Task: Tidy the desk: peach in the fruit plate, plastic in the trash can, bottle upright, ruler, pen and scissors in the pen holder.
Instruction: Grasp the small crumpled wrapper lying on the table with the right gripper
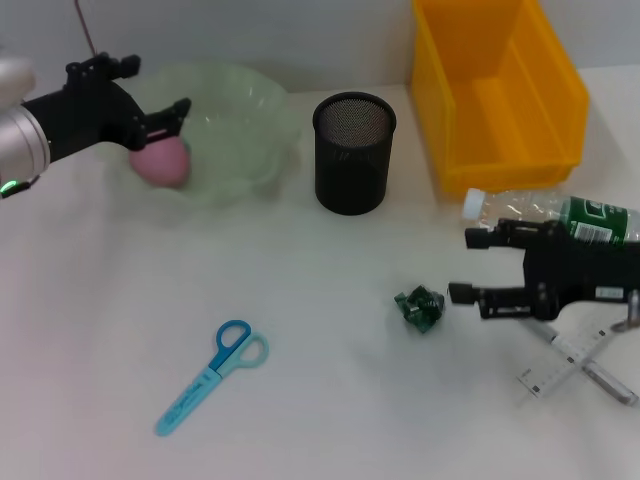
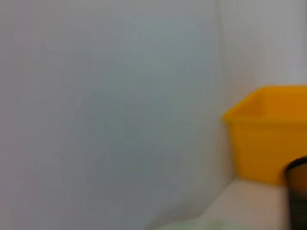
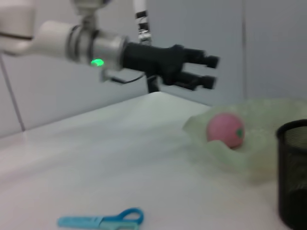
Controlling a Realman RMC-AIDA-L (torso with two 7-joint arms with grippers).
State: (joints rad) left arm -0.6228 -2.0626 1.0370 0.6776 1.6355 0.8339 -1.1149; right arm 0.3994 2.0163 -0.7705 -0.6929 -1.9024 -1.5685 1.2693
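Note:
The pink peach [image 1: 160, 162] lies in the pale green fruit plate [image 1: 250, 130]; it also shows in the right wrist view [image 3: 225, 129]. My left gripper [image 1: 158, 92] hovers just above the peach, open and empty, as the right wrist view [image 3: 209, 71] shows. My right gripper [image 1: 468, 266] is open and empty, low over the table between the crumpled green plastic [image 1: 419, 308] and the clear bottle [image 1: 560, 215], which lies on its side. The ruler [image 1: 560, 362] and pen [image 1: 605, 378] lie crossed in front of the right gripper. The blue scissors [image 1: 213, 376] lie at the front left. The black mesh pen holder [image 1: 353, 152] stands in the middle.
A yellow bin [image 1: 495, 90] stands at the back right, close to the bottle's cap. The left wrist view shows the bin [image 2: 268, 139], the wall and the pen holder's edge [image 2: 298, 191].

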